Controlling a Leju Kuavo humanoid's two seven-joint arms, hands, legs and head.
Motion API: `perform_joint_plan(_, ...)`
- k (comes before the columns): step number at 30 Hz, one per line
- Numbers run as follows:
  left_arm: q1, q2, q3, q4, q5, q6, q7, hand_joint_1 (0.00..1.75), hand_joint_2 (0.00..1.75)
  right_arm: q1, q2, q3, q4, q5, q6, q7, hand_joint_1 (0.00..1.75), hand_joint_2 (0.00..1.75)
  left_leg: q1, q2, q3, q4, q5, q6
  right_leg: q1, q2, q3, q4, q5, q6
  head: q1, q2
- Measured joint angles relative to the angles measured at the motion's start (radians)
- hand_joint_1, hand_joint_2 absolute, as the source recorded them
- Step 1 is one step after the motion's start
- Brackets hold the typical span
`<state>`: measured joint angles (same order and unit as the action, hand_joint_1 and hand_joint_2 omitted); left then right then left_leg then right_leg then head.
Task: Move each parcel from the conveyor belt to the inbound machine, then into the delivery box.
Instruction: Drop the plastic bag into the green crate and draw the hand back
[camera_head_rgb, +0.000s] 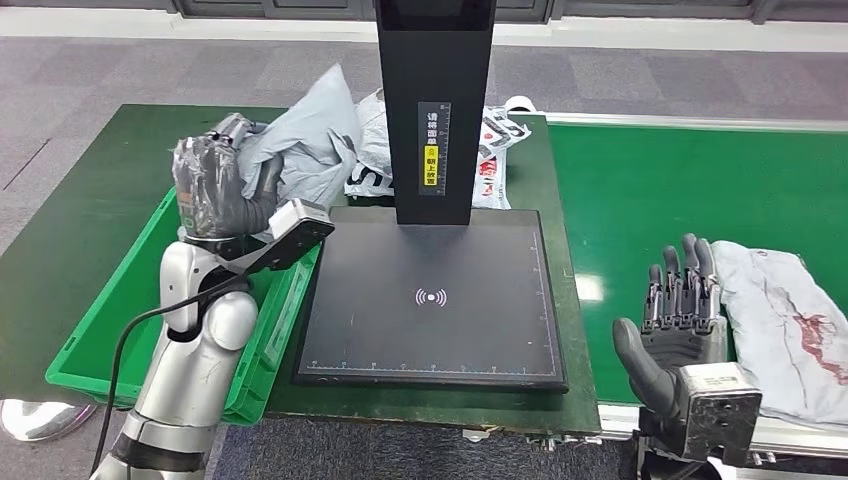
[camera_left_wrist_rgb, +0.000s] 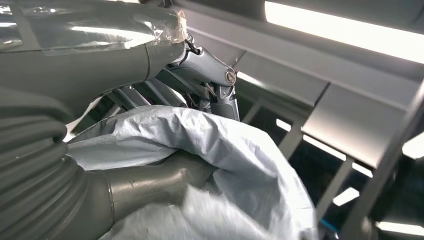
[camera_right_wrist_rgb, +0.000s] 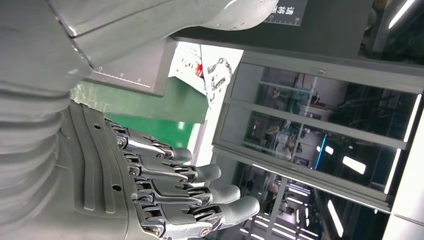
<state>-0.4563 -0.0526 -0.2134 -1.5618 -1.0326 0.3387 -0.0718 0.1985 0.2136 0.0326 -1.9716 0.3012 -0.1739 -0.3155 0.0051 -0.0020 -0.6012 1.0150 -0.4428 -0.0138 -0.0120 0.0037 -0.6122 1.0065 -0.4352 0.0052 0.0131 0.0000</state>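
Observation:
My left hand (camera_head_rgb: 213, 187) grips a grey plastic parcel (camera_head_rgb: 305, 140), held up above the far end of the green delivery box (camera_head_rgb: 110, 300). In the left wrist view the grey parcel (camera_left_wrist_rgb: 215, 165) is clamped between thumb and fingers. The black inbound machine's scan plate (camera_head_rgb: 432, 300) is bare, with its post (camera_head_rgb: 436, 100) behind. My right hand (camera_head_rgb: 680, 310) hangs open with straight fingers beside a light grey parcel with a red stain (camera_head_rgb: 790, 330) on the green conveyor belt (camera_head_rgb: 640, 190). In the right wrist view the right hand (camera_right_wrist_rgb: 165, 190) holds nothing.
A white printed bag (camera_head_rgb: 490, 150) lies behind the machine's post on the dark green table (camera_head_rgb: 90, 200). The conveyor's metal edge runs along the near right side. Grey carpet floor lies beyond the table.

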Motion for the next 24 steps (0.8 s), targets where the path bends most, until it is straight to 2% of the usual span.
perform_joint_plan(4,0.014,0.004,0.018,-0.052,0.004,0.028,-0.01,1.75,1.75,0.002,0.0,-0.003,0.0,0.001,0.0,0.0,0.0,1.75,0.0,0.0,0.0,0.0,0.0,0.0,0.0,0.0,0.0,0.0,0.0,0.0,0.0,0.0)
perform_joint_plan(11,0.02,0.011,0.058,-0.177,-0.079,0.228,-0.029,1.75,1.75,-0.005,0.0,-0.006,0.01,-0.013,0.001,-0.004,0.0,1.75,0.0,0.0,0.0,0.0,0.0,0.0,0.0,0.0,0.0,0.0,0.0,0.0,0.0,0.0)
perform_joint_plan(17,0.001,0.013,0.109,-0.236,-0.167,0.322,-0.022,1.75,1.75,-0.035,0.0,-0.006,0.054,-0.021,-0.006,-0.004,0.0,1.75,0.0,0.0,0.0,0.0,0.0,0.0,0.0,0.0,0.0,0.0,0.0,0.0,0.0,0.0)
perform_joint_plan(20,-0.015,0.017,0.143,-0.23,-0.222,0.307,0.014,1.75,1.75,-0.049,0.0,-0.006,0.074,-0.024,-0.01,-0.003,0.0,1.75,0.0,0.0,0.0,0.0,0.0,0.0,0.0,0.0,0.0,0.0,0.0,0.0,0.0,0.0)
perform_joint_plan(24,-0.05,0.024,0.187,-0.163,-0.284,0.169,0.117,1.75,1.75,-0.062,0.0,-0.006,0.087,-0.017,-0.006,0.006,0.0,1.75,0.0,0.0,0.0,0.0,0.001,-0.001,0.0,0.0,0.0,0.0,0.001,0.0,0.0,0.0)
